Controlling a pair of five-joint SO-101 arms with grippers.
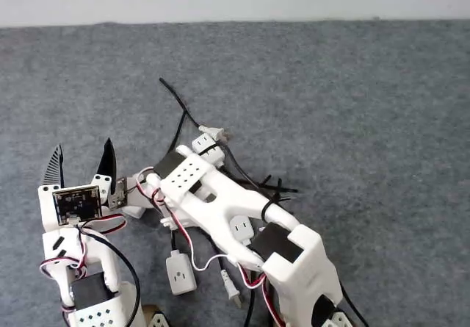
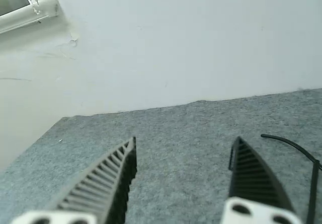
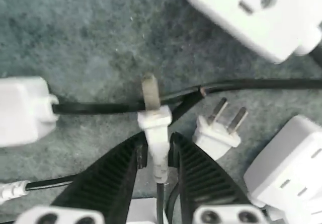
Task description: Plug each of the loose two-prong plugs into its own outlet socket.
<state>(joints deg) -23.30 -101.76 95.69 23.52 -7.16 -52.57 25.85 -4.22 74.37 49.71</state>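
My right gripper (image 3: pixel 157 138) is shut on a white two-prong plug (image 3: pixel 155 121), its prongs pointing away over a black cable (image 3: pixel 100 107). Close beside it a second loose plug (image 3: pixel 216 131) lies on the carpet with both prongs showing. Three white outlet sockets surround them: one (image 3: pixel 251 12) farther off, one (image 3: pixel 292 163) beside the loose plug, one (image 3: pixel 22 110) on the other side. In the high view my left gripper (image 1: pixel 82 162) stands open at the lower left, nothing between its fingers (image 2: pixel 110 183). The right arm's wrist (image 1: pixel 189 174) hangs over the tangle of cords.
More sockets (image 1: pixel 181 272) (image 1: pixel 241 228) and a plug (image 1: pixel 213 132) lie among black cords (image 1: pixel 180 110) in the middle of the grey carpet (image 1: pixel 352 121). A white wall (image 2: pixel 176 43) rises behind the far edge. The right and far carpet are bare.
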